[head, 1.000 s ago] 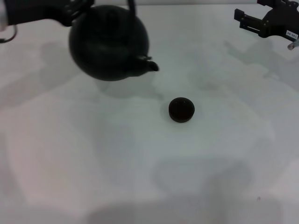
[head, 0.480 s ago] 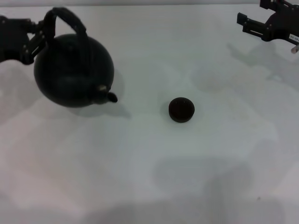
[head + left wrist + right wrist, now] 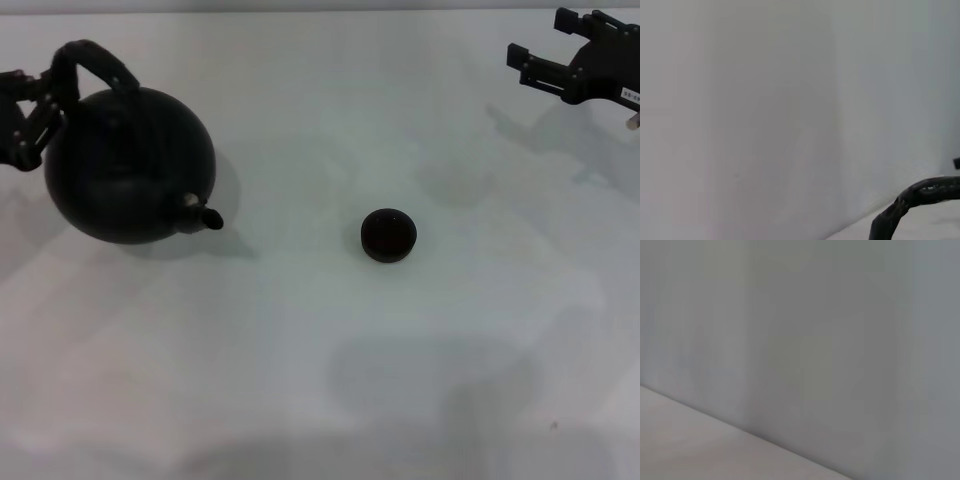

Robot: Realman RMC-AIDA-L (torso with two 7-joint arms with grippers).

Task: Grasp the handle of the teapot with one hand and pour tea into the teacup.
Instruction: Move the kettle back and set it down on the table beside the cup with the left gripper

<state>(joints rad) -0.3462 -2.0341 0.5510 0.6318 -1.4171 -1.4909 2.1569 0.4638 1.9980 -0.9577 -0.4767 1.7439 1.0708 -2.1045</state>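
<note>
The round matte-black teapot is at the left of the head view, its stubby spout pointing right toward the teacup. Its arched handle rises at the upper left, and my left gripper is shut on the handle's left end at the frame edge. A curved black piece of the handle shows in the left wrist view. The small dark teacup stands alone mid-table, well to the right of the spout. My right gripper hangs open and holds nothing at the far right corner.
A plain white table carries everything, with soft grey shadows across it. The right wrist view shows only a pale wall and a strip of table surface.
My left gripper has carried the teapot leftward and lower, away from the teacup, and the pot has levelled. The teacup has not moved; the right arm has barely shifted.
</note>
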